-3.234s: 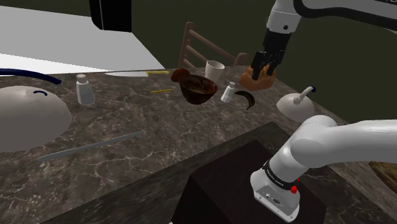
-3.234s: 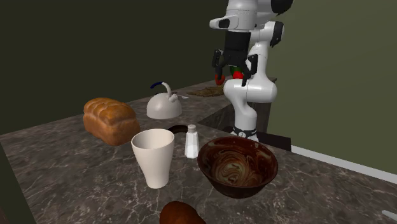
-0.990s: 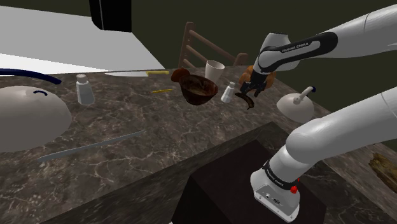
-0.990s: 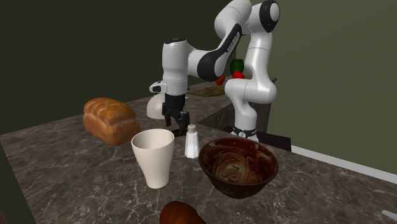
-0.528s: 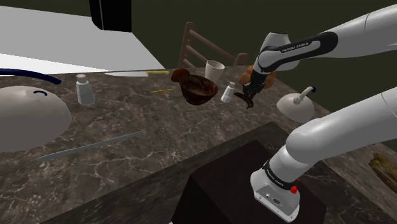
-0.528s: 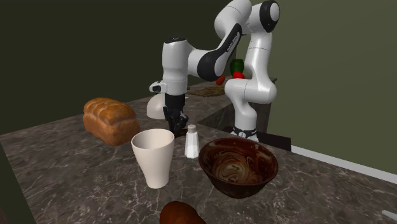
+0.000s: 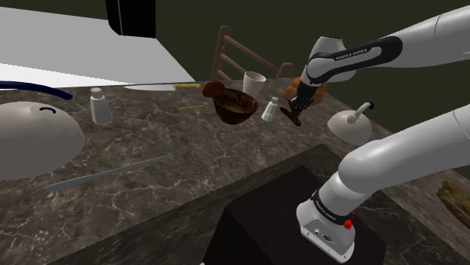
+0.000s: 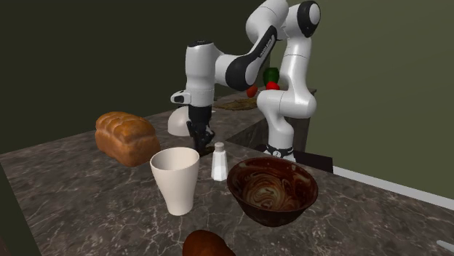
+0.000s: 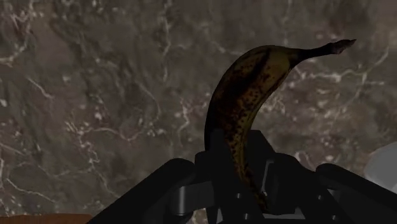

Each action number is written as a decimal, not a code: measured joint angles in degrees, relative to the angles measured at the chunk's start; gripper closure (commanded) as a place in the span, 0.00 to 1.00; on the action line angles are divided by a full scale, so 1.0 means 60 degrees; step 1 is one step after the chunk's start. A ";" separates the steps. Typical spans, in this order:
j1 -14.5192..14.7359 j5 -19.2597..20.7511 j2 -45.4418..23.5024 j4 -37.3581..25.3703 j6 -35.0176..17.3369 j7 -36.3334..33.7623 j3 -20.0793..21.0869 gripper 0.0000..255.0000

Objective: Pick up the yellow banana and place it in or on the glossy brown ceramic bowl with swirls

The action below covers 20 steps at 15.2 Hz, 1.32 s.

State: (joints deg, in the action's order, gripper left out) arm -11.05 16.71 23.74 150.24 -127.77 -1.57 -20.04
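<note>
Wrist view showed the gripper [image 9: 238, 167] clamped on one brown-spotted banana [image 9: 245, 95]. The shoulder view's upper half held one brown bowl [image 7: 235, 105], one cup [image 7: 254, 81] and two shakers [image 7: 100, 106] [image 7: 270, 110].

- Banana [image 9: 238, 108]: dark brown, black-speckled, with an olive-yellow tinge.
- Bowl [image 8: 271, 190]: glossy brown, paler swirls inside.
- Countertop [image 7: 151, 135]: dark grey-brown marble, white veins.
- Cup [image 8: 174, 180]: cream.
- Bread loaf [image 8: 125, 137]: orange-brown.
- Salt shaker [image 8: 218, 161]: white.

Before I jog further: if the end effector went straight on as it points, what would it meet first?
The dark marbled countertop, seen straight ahead in the wrist view. The brown-spotted banana clasped in the end effector juts beyond it, so it would likely touch first; depth is unclear.
</note>
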 measured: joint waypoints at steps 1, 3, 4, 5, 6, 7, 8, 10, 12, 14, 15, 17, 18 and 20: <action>0.0006 -0.0016 0.0042 -0.0068 0.0124 0.0001 0.0020 1.00; 0.0004 -0.0037 0.0184 -0.0195 0.0406 0.0020 0.0059 1.00; 0.0009 -0.0054 0.0241 -0.0287 0.0556 0.0033 0.0079 1.00; 0.0009 -0.0054 0.0243 -0.0290 0.0558 0.0033 0.0079 0.00; 0.0009 -0.0054 0.0242 -0.0289 0.0557 0.0033 0.0079 0.00; -0.0186 0.0205 0.0542 0.0041 0.0370 -0.0457 0.0436 0.00; -0.0501 0.0590 0.0958 0.0489 0.0145 -0.1740 0.1021 0.00; -0.0821 0.0950 0.1205 0.0985 -0.0256 -0.3167 0.1541 0.00; -0.0938 0.1106 0.1088 0.1172 -0.0601 -0.3587 0.1647 0.00; -0.1020 0.1237 0.0881 0.1314 -0.0964 -0.3738 0.1630 0.00; -0.1064 0.1299 0.0773 0.1362 -0.1130 -0.3758 0.1595 0.00; -0.1100 0.1362 0.0654 0.1419 -0.1312 -0.3801 0.1572 0.00; -0.1106 0.1374 0.0634 0.1431 -0.1348 -0.3810 0.1570 0.00; -0.1112 0.1383 0.0620 0.1441 -0.1373 -0.3816 0.1566 0.00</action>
State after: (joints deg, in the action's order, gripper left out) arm -17.73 25.00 27.46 158.88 -136.01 -24.47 -10.64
